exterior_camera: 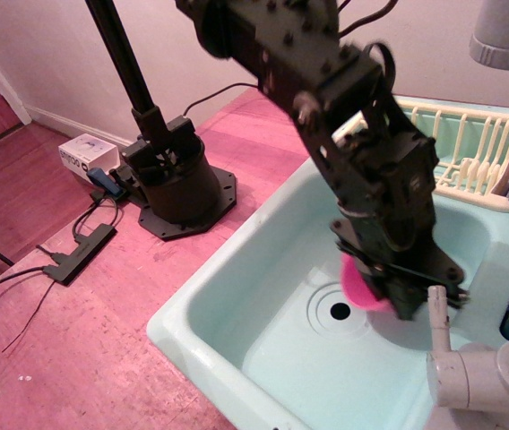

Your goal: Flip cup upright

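The bright pink cup [358, 285] is held in my black gripper [396, 288], lifted over the sink's drain and tilted on its side, its rim facing left and down. Only the left part of the cup shows; the rest is hidden behind the jaws. My gripper is shut on the cup, inside the pale green sink [237, 296], just left of the white faucet spout [439, 324].
The drain hole [340, 312] lies below the cup. A cream dish rack [456, 143] stands behind the sink. The white faucet body [492, 372] is at the front right. The arm's black base [172, 184] and cables sit on the pink counter at left.
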Motion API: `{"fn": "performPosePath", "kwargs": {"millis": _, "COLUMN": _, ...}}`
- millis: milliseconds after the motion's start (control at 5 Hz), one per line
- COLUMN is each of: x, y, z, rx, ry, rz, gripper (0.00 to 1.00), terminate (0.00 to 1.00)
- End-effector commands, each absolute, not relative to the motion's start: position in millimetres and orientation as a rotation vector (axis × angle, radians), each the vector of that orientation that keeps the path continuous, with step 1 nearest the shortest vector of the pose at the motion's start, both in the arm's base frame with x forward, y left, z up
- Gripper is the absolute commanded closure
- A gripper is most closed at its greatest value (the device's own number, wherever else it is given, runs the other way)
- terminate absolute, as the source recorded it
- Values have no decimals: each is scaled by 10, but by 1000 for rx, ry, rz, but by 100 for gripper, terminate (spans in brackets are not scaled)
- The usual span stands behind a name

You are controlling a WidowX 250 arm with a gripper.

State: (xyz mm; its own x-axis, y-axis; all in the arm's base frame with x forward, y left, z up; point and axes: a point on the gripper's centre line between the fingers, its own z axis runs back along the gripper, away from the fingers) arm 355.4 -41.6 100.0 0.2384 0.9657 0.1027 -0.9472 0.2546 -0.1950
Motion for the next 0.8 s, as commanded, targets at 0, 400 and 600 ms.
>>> {"fn": "performPosePath", "kwargs": {"millis": 0, "x": 3314, "y": -385, "z": 1516, "rx": -58, "ry": -16, "rz": 1206, "gripper": 100, "terminate": 0}}
{"fn": "performPosePath", "kwargs": {"millis": 400, "x": 3247, "y": -546, "z": 1286, "rx": -82, "ry": 99, "rz": 1161, "gripper": 100, "terminate": 0}}
{"fn": "performPosePath", "kwargs": {"millis": 600, "x": 3230, "y": -604, "z": 1209, "rx": -83, "ry": 124, "rz": 1159, "gripper": 100, "terminate": 0}}
